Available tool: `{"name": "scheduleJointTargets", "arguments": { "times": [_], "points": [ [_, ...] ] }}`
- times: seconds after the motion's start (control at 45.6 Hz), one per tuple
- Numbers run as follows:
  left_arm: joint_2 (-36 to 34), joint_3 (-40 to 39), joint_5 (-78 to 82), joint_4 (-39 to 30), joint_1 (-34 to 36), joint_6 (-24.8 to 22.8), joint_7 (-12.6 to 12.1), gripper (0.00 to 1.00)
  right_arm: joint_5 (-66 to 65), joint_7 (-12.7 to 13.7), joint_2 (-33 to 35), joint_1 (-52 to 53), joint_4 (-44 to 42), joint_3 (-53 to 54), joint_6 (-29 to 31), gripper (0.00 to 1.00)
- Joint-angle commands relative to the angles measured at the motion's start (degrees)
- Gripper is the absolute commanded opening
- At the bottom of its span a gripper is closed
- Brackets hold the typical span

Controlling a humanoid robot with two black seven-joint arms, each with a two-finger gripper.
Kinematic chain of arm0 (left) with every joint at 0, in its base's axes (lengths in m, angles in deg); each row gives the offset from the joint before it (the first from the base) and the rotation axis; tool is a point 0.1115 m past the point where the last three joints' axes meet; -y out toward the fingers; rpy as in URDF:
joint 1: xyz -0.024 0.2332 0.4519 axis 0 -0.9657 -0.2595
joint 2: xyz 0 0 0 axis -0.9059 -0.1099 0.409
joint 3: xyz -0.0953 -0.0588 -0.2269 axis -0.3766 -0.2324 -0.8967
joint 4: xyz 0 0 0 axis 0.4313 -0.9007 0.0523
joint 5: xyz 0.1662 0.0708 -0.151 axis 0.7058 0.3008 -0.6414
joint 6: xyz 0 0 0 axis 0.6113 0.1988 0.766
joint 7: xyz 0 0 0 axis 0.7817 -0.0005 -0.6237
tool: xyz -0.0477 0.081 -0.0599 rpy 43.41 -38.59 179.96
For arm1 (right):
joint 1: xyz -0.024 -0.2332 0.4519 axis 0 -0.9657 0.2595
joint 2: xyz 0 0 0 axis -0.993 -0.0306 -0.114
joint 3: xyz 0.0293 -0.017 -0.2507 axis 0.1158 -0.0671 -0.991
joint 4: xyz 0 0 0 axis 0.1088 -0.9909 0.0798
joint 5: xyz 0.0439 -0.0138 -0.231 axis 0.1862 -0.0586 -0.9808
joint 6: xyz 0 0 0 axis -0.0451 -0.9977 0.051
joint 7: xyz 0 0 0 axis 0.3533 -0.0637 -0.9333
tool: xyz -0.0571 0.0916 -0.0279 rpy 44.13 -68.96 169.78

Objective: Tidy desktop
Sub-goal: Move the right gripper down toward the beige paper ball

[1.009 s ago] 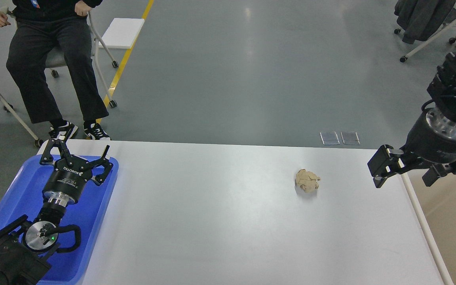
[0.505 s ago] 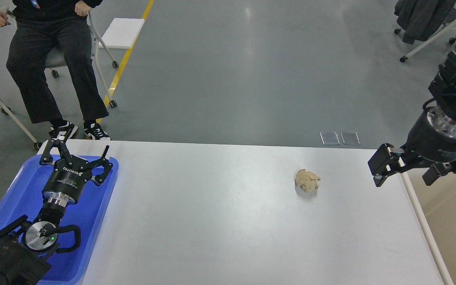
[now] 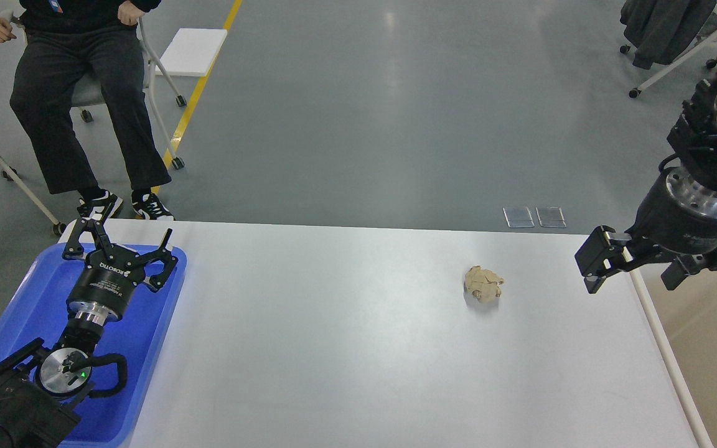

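Desktop [image 3: 346,348] lies under right claw [image 3: 635,274], near its right edge.

Desktop [image 3: 346,348] across the middle. Tray [image 3: 16,311] on its left end, reaching the near-left corner. Left gripper [image 3: 123,236] over the tray's far-right corner, near the far edge. Crumpled paper ball [image 3: 483,284] on the right half, well apart from the tray. Right gripper [image 3: 635,267] above the right edge. Bin [image 3: 707,336] just beside that edge, off the desktop.
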Motion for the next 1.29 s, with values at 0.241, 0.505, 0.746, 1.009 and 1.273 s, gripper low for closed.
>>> {"name": "scheduleJointTargets", "arguments": {
  "times": [0.241, 0.505, 0.746, 1.009, 1.273],
  "points": [
    [0.00, 0.00, 0.00, -0.01, 0.06, 0.03, -0.01, 0.99, 0.88, -0.09, -2.27, 0.91, -2.20, 6.21, 0.00, 1.00],
    [0.00, 0.00, 0.00, -0.01, 0.06, 0.03, -0.01, 0.99, 0.62, -0.18, -2.45, -2.86, -2.64, 6.39, -10.36, 1.00],
    [0.00, 0.00, 0.00, -0.01, 0.06, 0.03, -0.01, 0.99, 0.88, -0.18, -3.15, -10.07, -6.76, 7.09, -22.41, 1.00],
    [0.00, 0.00, 0.00, -0.01, -0.03, 0.03, -0.01, 0.99, 0.62, -0.27, -4.47, -19.47, -10.98, 14.20, -24.96, 1.00],
    [0.00, 0.00, 0.00, -0.01, 0.06, 0.03, 0.08, 0.99, -0.17, -0.35, -5.52, -27.56, -16.96, 17.63, -28.21, 1.00]
  ]
}}
